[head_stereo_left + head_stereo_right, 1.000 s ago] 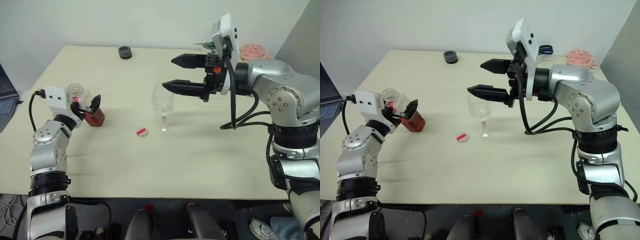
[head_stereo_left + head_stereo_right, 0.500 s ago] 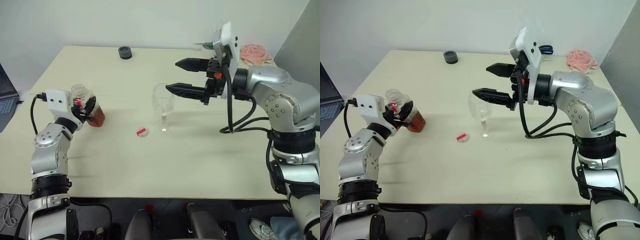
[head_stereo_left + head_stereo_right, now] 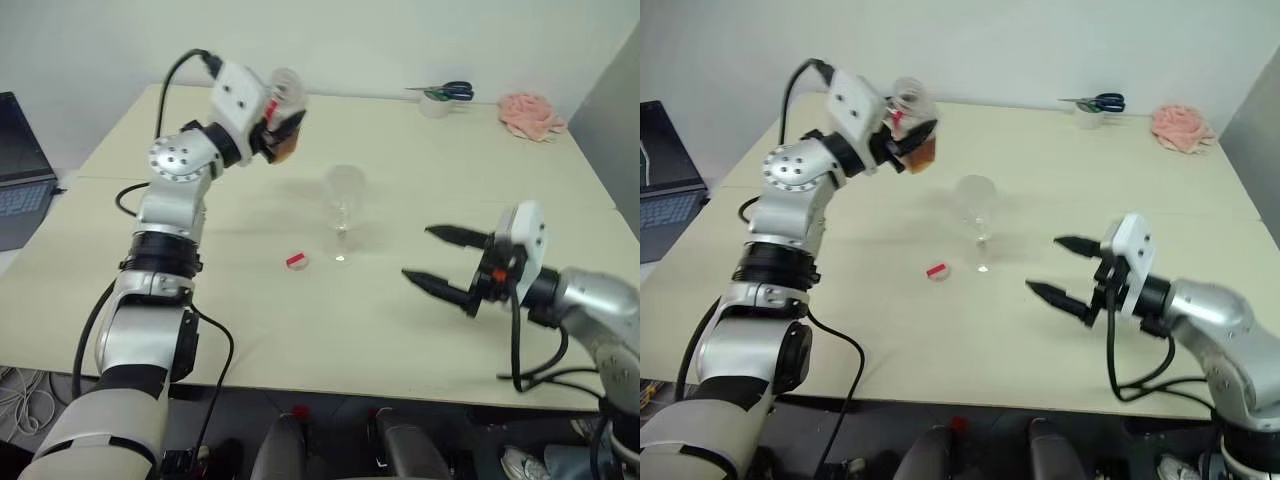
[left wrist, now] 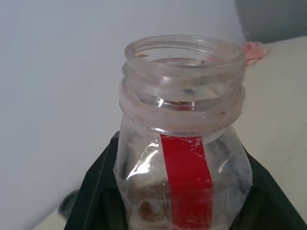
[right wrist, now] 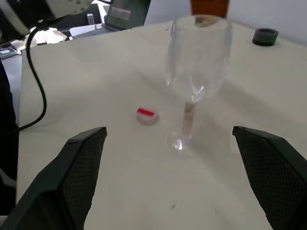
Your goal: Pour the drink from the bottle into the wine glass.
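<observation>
Bottle (image 3: 283,120): was held up off the table (image 3: 400,320) in the left gripper (image 3: 272,135), whose black fingers were clamped on its sides; its mouth was uncapped, as the left wrist view showed.
Drink (image 3: 918,152): amber liquid sat in the bottle's lower part, beside the red label strip.
Glass (image 3: 344,205): stood upright on its foot near mid-table, bowl clear, below and to the right of the raised bottle, well apart from it.
Cap (image 3: 296,261): small red-and-white cap lay on the table just left of the glass's foot.
Right gripper (image 3: 438,260): hung low over the table to the right of the glass, fingers spread wide apart, holding nothing, pointed toward the glass.
Far edge: scissors (image 3: 445,91) and a pink cloth (image 3: 530,112) lay at the table's back right.
Left side: a laptop (image 3: 22,185) sat off the table's left edge.
</observation>
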Tool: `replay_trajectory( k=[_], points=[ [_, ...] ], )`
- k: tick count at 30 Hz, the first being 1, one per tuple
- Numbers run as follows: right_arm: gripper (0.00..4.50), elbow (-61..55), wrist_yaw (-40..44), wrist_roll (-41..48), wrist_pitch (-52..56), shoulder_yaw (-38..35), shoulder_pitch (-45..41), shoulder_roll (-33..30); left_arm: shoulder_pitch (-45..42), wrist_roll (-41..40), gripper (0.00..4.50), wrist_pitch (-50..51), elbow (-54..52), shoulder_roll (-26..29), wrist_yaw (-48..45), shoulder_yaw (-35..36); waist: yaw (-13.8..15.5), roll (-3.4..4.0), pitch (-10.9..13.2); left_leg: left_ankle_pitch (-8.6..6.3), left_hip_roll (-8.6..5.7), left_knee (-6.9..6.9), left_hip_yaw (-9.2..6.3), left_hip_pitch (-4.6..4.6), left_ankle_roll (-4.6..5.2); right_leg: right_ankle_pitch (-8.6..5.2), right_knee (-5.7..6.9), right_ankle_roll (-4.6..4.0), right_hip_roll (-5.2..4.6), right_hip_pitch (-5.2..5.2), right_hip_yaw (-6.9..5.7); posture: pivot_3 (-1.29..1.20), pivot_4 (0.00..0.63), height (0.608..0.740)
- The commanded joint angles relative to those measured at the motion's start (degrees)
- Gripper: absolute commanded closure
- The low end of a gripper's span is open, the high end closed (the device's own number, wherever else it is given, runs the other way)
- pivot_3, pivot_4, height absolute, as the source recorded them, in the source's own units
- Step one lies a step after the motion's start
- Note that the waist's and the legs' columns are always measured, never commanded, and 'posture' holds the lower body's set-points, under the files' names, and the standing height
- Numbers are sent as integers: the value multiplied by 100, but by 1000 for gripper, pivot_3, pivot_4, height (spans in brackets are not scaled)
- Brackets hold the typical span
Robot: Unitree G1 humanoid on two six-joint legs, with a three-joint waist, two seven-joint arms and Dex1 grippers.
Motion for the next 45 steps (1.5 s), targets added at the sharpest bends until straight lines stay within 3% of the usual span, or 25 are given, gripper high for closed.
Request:
replay_trajectory(
  k=[1,16,41,45],
  points=[
    [0,-374,-411,61,-69,-58,-65,94,-369,423,2679,-1056,571,22,104,-146,-113,1,1,2,2,0,6,3,2,0,1,2,2,0,7,0,150,740],
    [0,-252,-878,-87,-318,127,-103,134,-530,1382,2679,-3136,1665,259,744,-418,-62,1,1,5,5,-3,-12,-4,7,6,2,0,16,1,0,0,150,740],
    [0,101,-1123,-232,-530,-17,-301,174,-633,2289,2679,-4079,1776,495,1469,-747,-50,1,1,5,5,4,-20,-2,8,7,14,-2,18,2,-6,0,150,740],
    [0,111,-1155,-198,-995,-193,-407,424,-684,2487,2679,-4151,1751,574,1635,-865,-51,1,1,5,5,4,-20,-2,8,7,14,-2,18,2,-6,0,150,740]
  ],
)
